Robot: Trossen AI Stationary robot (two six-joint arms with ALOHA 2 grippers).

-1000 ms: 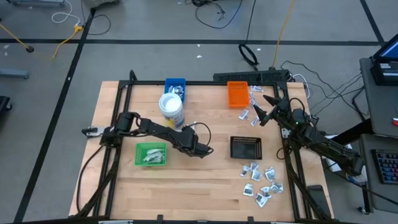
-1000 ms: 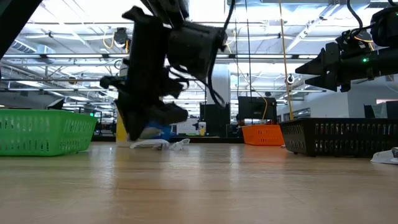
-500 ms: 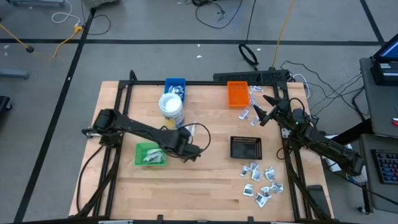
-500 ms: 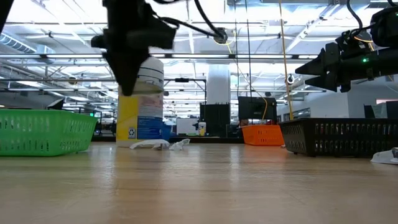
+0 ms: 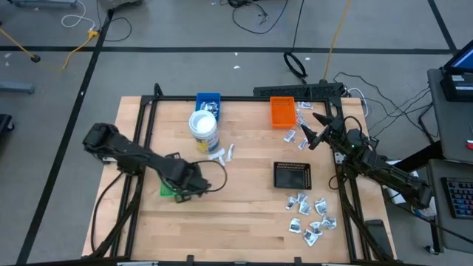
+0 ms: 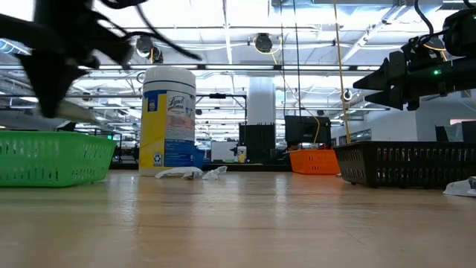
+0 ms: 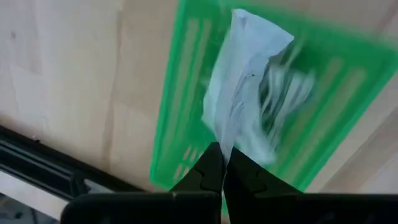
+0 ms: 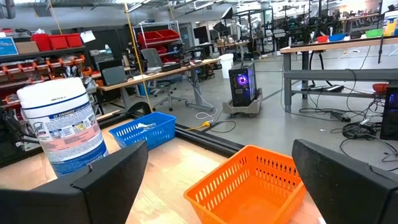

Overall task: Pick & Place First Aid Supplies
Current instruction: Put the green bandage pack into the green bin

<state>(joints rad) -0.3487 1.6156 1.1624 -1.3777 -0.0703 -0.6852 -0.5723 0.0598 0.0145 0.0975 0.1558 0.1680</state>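
Reading "Lysol" on its yellow-and-blue label, the white tub (image 6: 169, 119) is standing near the tabletop's (image 5: 244, 214) far edge, beside a blue tray (image 5: 208, 100) holding white packets. The left claw (image 7: 222, 163) is clenching a pale packet (image 7: 239, 81) above the green tray (image 5: 165, 189), which is already carrying similar pieces, toward the left edge. The right claw (image 5: 310, 127) is hanging spread wide near the orange tray (image 5: 281, 111). A black tray (image 5: 293, 175) is sitting mid-right, and loose packets (image 5: 310, 216) are lying by the near right corner.
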